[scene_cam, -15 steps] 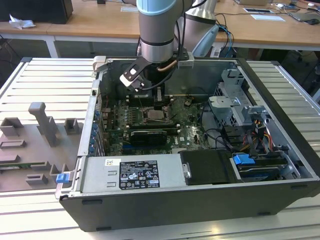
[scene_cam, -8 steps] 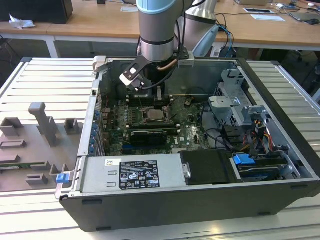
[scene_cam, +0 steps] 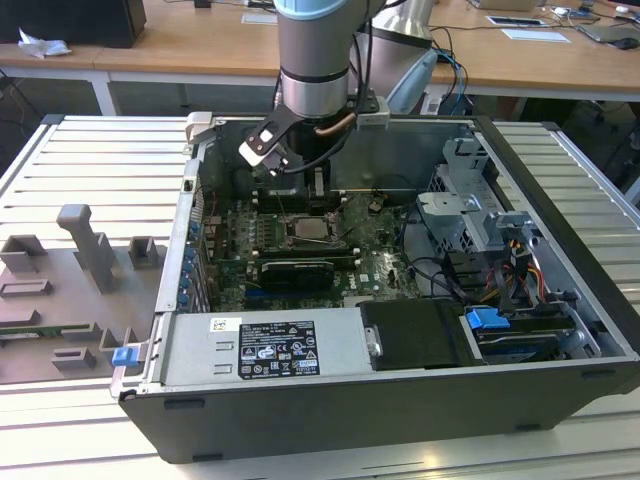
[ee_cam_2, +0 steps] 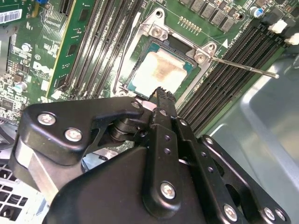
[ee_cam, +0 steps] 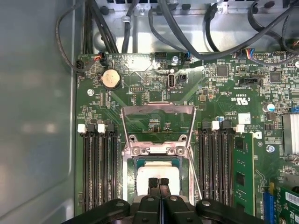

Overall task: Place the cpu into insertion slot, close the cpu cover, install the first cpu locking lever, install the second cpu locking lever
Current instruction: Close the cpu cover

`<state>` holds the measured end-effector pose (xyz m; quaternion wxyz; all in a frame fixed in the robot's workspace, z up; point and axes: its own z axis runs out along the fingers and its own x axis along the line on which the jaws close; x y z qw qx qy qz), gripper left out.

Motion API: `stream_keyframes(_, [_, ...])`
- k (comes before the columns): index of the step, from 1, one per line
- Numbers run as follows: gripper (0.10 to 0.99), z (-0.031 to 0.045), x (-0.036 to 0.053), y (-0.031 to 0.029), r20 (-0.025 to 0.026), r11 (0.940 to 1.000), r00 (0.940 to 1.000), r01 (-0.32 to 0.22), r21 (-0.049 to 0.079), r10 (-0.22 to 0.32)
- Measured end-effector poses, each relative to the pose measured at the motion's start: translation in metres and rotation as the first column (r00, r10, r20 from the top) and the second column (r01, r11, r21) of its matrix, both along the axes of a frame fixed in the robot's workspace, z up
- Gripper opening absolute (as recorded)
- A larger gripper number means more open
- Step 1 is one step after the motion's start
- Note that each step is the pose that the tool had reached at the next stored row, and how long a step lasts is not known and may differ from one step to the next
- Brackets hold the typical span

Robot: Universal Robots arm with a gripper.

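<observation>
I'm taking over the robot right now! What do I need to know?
Tool: shut, holding nothing, tips over the cpu; I cannot tell if they touch it.
The cpu lies in the insertion slot, pale face up.
Cpu cover: looks raised open on its hinge.
One locking lever sticks out over the memory slots, unlatched.
Done: cpu placed.
Left: closing the cover, both levers.

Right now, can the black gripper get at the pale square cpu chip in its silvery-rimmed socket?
Probably yes: the black gripper hangs directly over the pale square cpu chip, jaws together, with nothing between them.
</observation>
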<state>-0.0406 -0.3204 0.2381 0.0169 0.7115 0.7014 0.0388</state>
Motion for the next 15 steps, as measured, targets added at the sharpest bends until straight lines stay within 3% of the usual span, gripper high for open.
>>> stream_keyframes(15, [0.106,0.0082,0.0,0.0011,0.0,1.0,1.0,0.0,-0.005,0.0])
